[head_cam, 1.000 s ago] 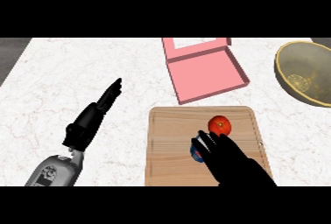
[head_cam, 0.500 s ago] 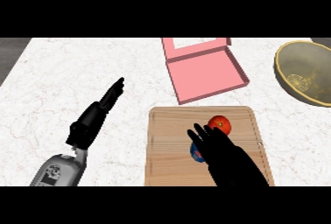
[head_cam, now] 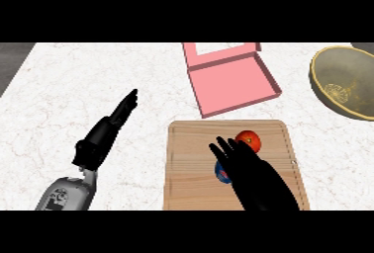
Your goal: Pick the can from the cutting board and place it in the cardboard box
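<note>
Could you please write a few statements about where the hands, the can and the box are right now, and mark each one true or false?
1. The right hand is over the cutting board. True.
2. The can already lies in the pink box. False: it is on the cutting board, mostly hidden by the right hand.
3. The left hand is curled round the can. False: it is open over the counter, left of the board.
4. A bowl sits at the view's right edge. True.
5. A red round item lies on the board. True.
</note>
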Tool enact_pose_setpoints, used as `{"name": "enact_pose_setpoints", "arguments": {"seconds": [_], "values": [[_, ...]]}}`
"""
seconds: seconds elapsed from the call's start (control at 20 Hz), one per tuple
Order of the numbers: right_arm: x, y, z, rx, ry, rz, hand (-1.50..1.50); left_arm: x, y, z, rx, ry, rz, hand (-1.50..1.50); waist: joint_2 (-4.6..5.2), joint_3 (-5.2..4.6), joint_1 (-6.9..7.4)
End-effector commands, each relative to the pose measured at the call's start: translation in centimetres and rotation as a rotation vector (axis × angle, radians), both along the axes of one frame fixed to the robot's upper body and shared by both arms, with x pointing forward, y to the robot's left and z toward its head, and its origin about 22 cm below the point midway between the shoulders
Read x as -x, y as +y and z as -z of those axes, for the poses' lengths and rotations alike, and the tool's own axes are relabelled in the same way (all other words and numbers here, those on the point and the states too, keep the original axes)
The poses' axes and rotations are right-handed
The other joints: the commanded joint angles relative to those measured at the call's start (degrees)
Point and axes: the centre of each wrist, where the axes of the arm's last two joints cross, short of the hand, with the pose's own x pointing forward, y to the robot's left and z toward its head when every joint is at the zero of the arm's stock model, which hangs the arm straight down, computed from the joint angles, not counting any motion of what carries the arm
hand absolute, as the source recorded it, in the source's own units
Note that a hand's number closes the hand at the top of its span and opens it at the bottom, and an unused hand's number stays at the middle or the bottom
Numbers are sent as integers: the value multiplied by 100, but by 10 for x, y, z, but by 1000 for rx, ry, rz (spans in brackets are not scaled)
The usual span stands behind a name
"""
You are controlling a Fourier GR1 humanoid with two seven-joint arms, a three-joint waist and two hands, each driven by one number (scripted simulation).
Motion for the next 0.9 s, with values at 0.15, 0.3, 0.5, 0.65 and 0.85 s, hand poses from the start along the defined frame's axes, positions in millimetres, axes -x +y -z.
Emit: {"name": "enact_pose_setpoints", "arguments": {"seconds": [0.15, 0.3, 0.5, 0.65, 0.85], "values": [[-1, 19, 20, 49, 48, -11, -150, -15, -6, -14, 0, 12, 22, 0, 1, 0, -3], [-11, -1, 38, 51, 64, -1, -150, -5, 5, 2, -14, 2, 5, 0, 2, 1, 0], [-5, -1, 48, 49, 81, 15, -150, 11, 18, 4, 0, -3, 11, 0, -2, 1, 12], [-26, 16, 46, 54, 75, -4, -150, -15, 9, -10, 3, -12, 2, 0, 4, 0, 6], [-25, -8, 65, 113, 65, 1, -150, -4, 2, -5, 10, 0, -4, 0, 3, 1, 10]]}}
